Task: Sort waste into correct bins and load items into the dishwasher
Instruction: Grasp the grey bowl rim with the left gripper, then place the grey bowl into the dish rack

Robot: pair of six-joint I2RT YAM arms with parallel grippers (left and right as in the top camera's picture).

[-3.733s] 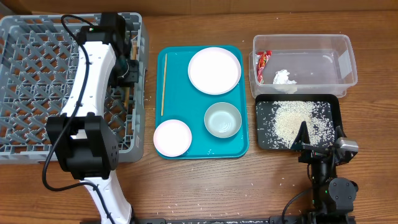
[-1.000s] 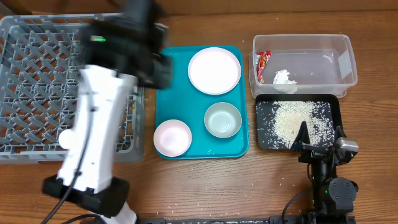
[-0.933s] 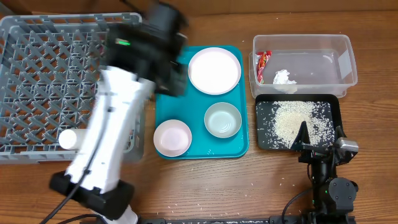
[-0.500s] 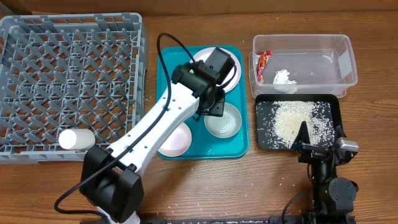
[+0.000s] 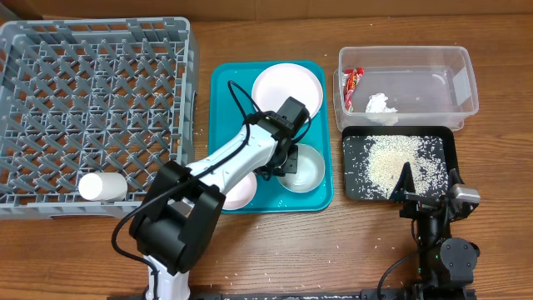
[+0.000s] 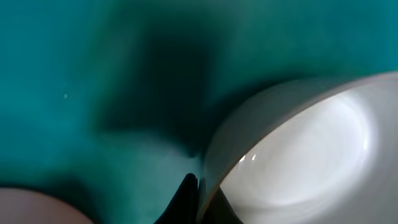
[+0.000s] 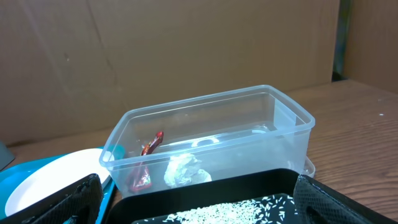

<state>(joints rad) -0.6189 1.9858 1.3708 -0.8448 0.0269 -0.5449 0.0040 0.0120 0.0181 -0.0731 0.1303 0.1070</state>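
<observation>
My left gripper (image 5: pixel 287 160) is down at the left rim of the grey-green bowl (image 5: pixel 304 167) on the teal tray. In the left wrist view the bowl's rim (image 6: pixel 214 158) stands between the two dark fingers (image 6: pixel 185 194), which pinch it. The white plate (image 5: pixel 287 92) and pink bowl (image 5: pixel 239 190) lie on the same tray. The white cup (image 5: pixel 102 185) lies in the grey rack (image 5: pixel 92 92). No chopsticks show. My right gripper (image 7: pixel 199 214) is open above the black tray (image 5: pixel 356 179) of rice (image 5: pixel 396 162).
The clear tub (image 5: pixel 408 62) holds the red wrapper (image 5: pixel 353 83) and white tissue (image 5: pixel 381 104); both also show in the right wrist view, wrapper (image 7: pixel 146 165) and tissue (image 7: pixel 183 171). The teal tray (image 5: pixel 221 92) lies between rack and bins. Loose rice grains (image 5: pixel 275 218) dot the table in front.
My left arm swung from the rack across to the teal tray and came down onto the grey-green bowl's rim. The cup now lies in the rack. The right arm has not moved.
</observation>
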